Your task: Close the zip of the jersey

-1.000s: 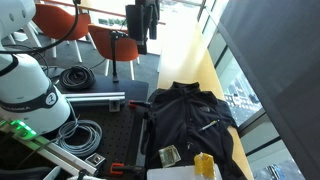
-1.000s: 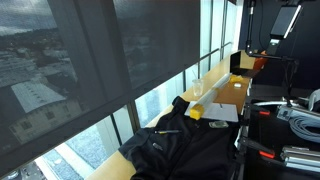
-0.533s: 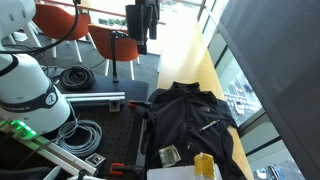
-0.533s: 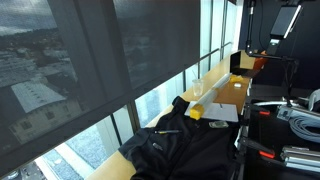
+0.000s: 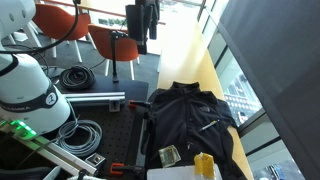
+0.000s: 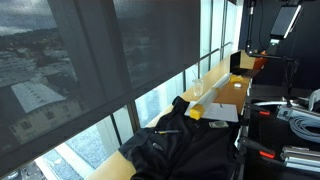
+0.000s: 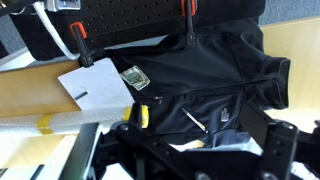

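Observation:
The jersey [image 5: 186, 118] is a black long-sleeved garment lying flat on the pale wooden table, collar toward the far end. It also shows in the other exterior view [image 6: 185, 145] and in the wrist view [image 7: 205, 75]. The zip [image 7: 215, 93] is a thin dark line down the front, hard to make out. A small pale mark [image 7: 226, 117] sits on the chest. My gripper [image 5: 140, 22] hangs high above the table, apart from the jersey. In the wrist view its fingers [image 7: 200, 150] stand wide apart and empty.
A white sheet [image 7: 95, 85], a folded banknote [image 7: 135, 78] and a yellow object [image 5: 205, 163] lie at the jersey's hem. Red clamps [image 7: 80, 40] grip the table edge. Coiled black cables [image 5: 75, 76], orange chairs [image 5: 100, 38] and the white robot base [image 5: 25, 90] stand beside it.

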Tool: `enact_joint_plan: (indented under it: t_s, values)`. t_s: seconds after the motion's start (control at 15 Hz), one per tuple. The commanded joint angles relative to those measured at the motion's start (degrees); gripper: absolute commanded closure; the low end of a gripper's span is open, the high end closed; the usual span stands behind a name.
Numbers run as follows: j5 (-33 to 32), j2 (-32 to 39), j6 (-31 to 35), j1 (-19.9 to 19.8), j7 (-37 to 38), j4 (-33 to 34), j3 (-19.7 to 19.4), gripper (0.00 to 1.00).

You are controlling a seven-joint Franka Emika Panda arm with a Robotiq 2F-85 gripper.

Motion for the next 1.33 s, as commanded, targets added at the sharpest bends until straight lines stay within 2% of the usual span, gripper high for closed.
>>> enact_joint_plan:
  t_s: [0.0, 0.53, 0.8, 1.07, 1.27]
  values:
    - [-0.18, 0.03, -0.16, 0.14, 0.09, 0.12, -0.18, 0.0]
    - [-0.18, 0.03, -0.16, 0.14, 0.09, 0.12, -0.18, 0.0]
    - [-0.49, 2.8, 1.74, -0.9, -0.44, 0.76, -0.71, 0.0]
    - [-1.59, 7.49, 6.18, -2.24, -1.51, 1.76, -1.18, 0.0]
    - [-2.15, 13.08, 13.24, -2.99, -2.87, 2.85, -1.34, 0.0]
